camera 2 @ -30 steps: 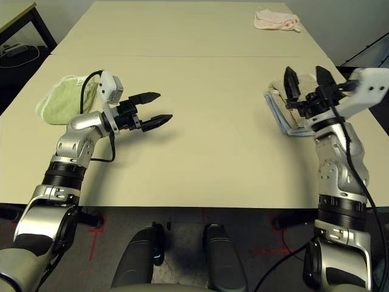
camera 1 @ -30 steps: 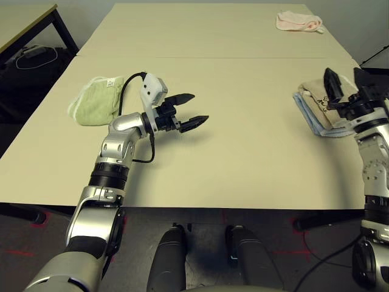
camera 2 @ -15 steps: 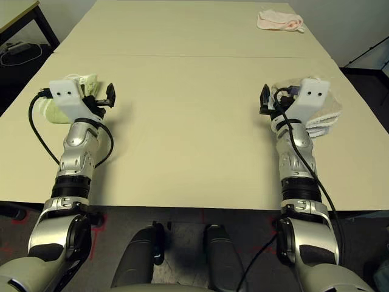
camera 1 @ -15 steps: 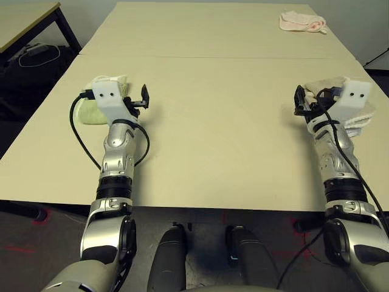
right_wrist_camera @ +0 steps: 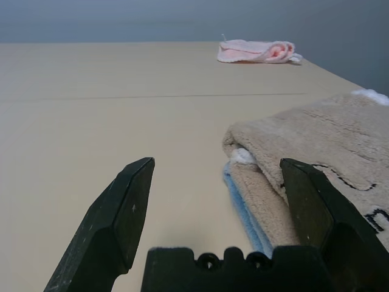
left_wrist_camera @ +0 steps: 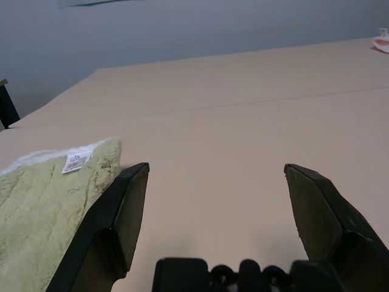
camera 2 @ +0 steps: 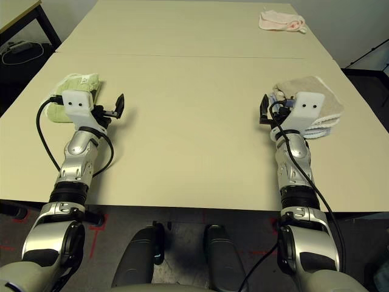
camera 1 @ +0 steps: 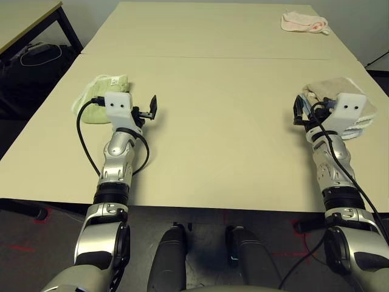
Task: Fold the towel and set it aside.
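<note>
The towel [camera 1: 331,91] is beige terry cloth, folded, lying on a light blue folded towel [right_wrist_camera: 243,207] at the table's right edge. My right gripper [right_wrist_camera: 217,167] is open and holds nothing. It hovers low over the table by the towel's near left corner, pointing forward, and in the right wrist view the towel [right_wrist_camera: 316,152] lies just ahead of it. On the left side of the table my left gripper [left_wrist_camera: 217,176] also stands open with nothing between its fingers, pointing forward.
A light green folded towel [camera 1: 100,97] lies just left of my left gripper. A pink cloth [camera 1: 304,22] sits at the table's far right corner. The tan table [camera 1: 219,121] has a seam across its middle. Another table [camera 1: 24,18] stands at far left.
Both arms have swung round to point straight ahead. The left gripper has drawn back from the table's middle to beside the green towel. The right gripper has come down lower by the towel stack.
</note>
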